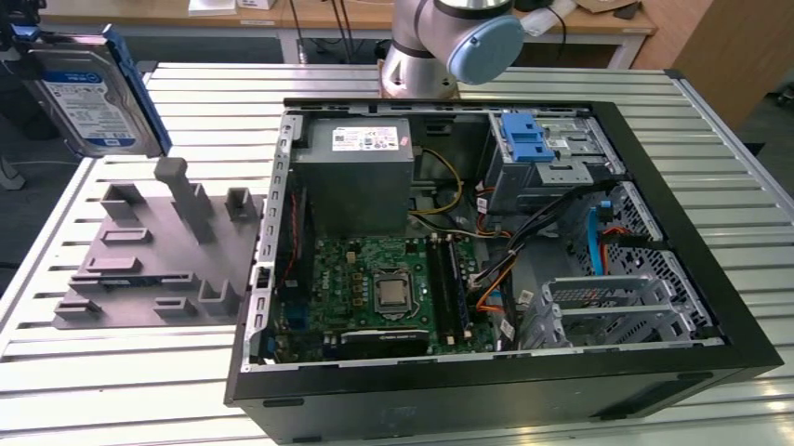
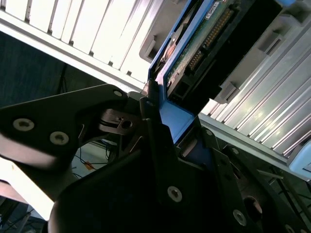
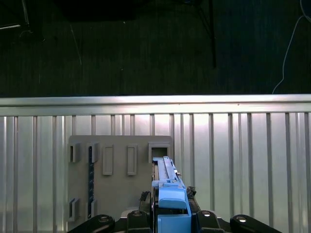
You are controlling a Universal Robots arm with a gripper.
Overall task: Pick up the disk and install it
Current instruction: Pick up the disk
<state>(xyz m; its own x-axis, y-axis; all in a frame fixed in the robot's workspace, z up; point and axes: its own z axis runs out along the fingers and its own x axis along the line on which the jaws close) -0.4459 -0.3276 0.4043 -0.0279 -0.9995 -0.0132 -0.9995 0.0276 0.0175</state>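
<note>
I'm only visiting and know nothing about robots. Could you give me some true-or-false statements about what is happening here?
1. The gripper is empty. False: it is shut on the disk.
2. The disk is up in the air, apart from the grey holder. True.
3. The disk sits inside the computer case. False: it is off to the exterior view's left of the case.
4. The computer case lies open, its circuit board showing. True.

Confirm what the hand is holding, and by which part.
The disk, clamped by the hand on its blue carrier bracket along one edge.
</note>
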